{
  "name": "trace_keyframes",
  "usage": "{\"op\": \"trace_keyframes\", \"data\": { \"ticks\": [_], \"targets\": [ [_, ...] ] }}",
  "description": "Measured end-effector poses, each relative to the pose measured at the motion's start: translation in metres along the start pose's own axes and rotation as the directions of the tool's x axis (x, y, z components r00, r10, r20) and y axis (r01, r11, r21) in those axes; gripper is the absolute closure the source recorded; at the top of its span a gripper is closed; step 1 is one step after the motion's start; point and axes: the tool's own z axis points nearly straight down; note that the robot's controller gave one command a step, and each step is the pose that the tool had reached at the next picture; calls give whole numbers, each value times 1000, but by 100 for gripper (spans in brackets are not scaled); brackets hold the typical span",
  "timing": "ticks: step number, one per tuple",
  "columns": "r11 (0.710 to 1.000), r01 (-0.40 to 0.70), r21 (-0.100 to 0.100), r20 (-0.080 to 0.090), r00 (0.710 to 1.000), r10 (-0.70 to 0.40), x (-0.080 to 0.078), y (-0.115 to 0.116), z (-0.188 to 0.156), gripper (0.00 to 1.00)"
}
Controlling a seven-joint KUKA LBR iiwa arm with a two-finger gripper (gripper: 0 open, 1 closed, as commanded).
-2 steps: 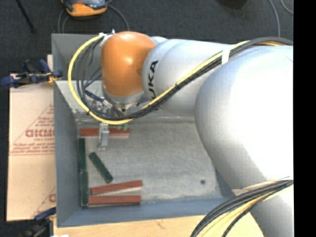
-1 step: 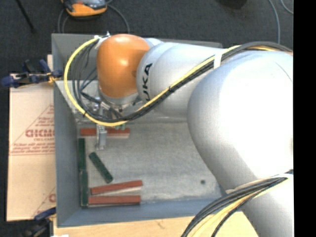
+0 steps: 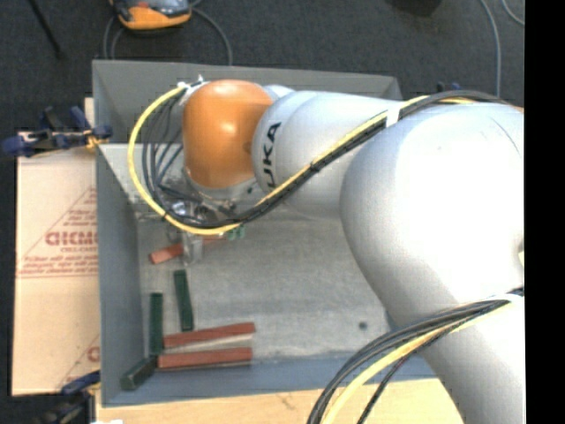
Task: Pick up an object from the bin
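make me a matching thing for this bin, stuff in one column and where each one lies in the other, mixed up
Things:
1. small orange piece
2. pair of red-brown sticks
3. slanted dark green stick

Places:
a. in the lower-left corner of the bin, as the view shows it
b. right next to the pincer
c. side by side near the bin's lower wall

Pairs: 1-b, 2-c, 3-a
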Motion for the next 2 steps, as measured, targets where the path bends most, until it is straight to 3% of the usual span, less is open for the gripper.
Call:
{"op": "trace_keyframes", "data": {
  "ticks": [1,2],
  "targets": [
    [1000,-1,0,0,1000,1,0,0,0,100],
    [1000,-11,1,2,1000,11,18,1,-143,100]
  ]
}}
